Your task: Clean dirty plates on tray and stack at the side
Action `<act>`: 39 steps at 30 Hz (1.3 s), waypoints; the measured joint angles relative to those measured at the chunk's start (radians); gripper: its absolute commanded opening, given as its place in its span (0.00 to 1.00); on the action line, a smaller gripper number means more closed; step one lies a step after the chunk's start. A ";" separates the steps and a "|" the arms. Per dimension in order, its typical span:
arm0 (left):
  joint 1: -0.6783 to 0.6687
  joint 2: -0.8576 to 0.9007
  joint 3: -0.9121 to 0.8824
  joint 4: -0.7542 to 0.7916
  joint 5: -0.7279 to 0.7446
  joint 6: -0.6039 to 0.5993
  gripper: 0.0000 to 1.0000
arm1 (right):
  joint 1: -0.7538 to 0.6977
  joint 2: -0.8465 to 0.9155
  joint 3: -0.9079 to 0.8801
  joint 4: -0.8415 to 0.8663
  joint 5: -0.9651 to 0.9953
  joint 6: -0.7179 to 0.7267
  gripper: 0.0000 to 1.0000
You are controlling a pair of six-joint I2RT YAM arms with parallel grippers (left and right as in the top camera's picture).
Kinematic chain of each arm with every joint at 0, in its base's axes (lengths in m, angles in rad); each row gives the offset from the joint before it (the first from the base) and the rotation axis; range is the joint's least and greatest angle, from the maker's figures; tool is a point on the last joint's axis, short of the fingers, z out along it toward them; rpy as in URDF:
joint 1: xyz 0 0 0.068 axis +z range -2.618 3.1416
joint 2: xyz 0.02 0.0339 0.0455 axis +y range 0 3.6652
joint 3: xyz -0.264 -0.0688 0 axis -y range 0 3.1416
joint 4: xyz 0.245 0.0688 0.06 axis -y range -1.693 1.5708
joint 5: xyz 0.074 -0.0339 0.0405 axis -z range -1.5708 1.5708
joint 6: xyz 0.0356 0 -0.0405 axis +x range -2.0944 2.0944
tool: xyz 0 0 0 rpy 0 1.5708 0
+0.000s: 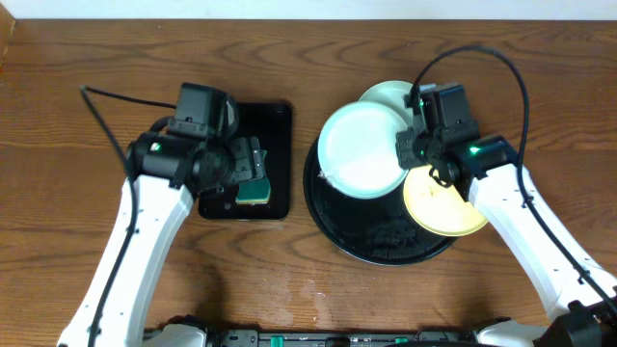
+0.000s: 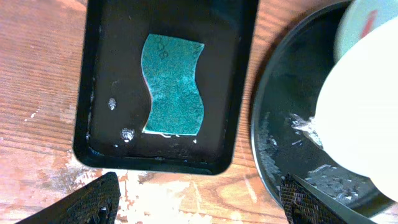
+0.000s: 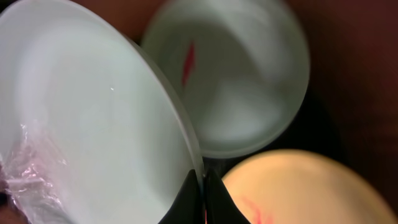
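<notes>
Tabletop: brown wood grain, with pale wet smudges by the round tray's front-left in the left wrist view.
Round tray: glossy black, white foamy streaks on its floor. All 3 plates sit on or over it.
Rectangular tray: black, just left of the round tray and not touching it. A few water drops inside.
Front mint plate: over the round tray's rear-left part, tilted up. Right gripper has it by the right rim, both fingers pinched tight on the edge in the right wrist view. Filmy wet patch on its face.
Yellow plate: at the round tray's right edge, lying flat, faint red marks on it.
Rear mint plate: at the round tray's far edge, partly hidden by the front mint plate, 1 red smear.
Sponge: green, wavy outline, flat in the rectangular tray, left of the round tray.
Left gripper: fingers spread wide, nothing between them, above the rectangular tray's middle, left of the round tray.
</notes>
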State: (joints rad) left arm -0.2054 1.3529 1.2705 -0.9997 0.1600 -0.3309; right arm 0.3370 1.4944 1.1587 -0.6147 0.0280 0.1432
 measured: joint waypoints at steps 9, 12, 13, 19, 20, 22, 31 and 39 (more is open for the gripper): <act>0.000 -0.187 0.000 -0.027 0.003 0.000 0.84 | 0.128 0.109 0.111 0.228 -0.002 -0.011 0.01; 0.000 -0.230 0.000 -0.042 0.003 -0.001 0.84 | 0.217 0.201 0.156 0.332 0.036 -0.011 0.01; 0.000 -0.243 0.000 -0.047 0.003 -0.001 0.84 | 0.244 0.229 0.163 0.363 0.058 -0.016 0.01; 0.000 -0.291 0.000 -0.080 0.003 -0.001 0.84 | 0.365 0.318 0.168 0.520 0.188 -0.124 0.01; 0.000 -0.295 0.000 -0.084 0.003 -0.001 0.84 | 0.377 0.317 0.168 0.545 0.202 -0.156 0.01; 0.000 -0.297 0.000 -0.091 0.003 -0.001 0.84 | 0.401 0.307 0.169 0.581 0.235 -0.225 0.01; 0.000 -0.296 0.000 -0.094 0.003 -0.001 0.84 | 0.488 0.230 0.169 0.635 0.376 -0.445 0.01; 0.000 -0.296 0.000 -0.094 0.003 -0.001 0.84 | 0.501 0.165 0.169 0.642 0.423 -0.492 0.01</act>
State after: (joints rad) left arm -0.2054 1.0565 1.2705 -1.0935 0.1627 -0.3317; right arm 0.8383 1.6596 1.3273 0.0277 0.4507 -0.3492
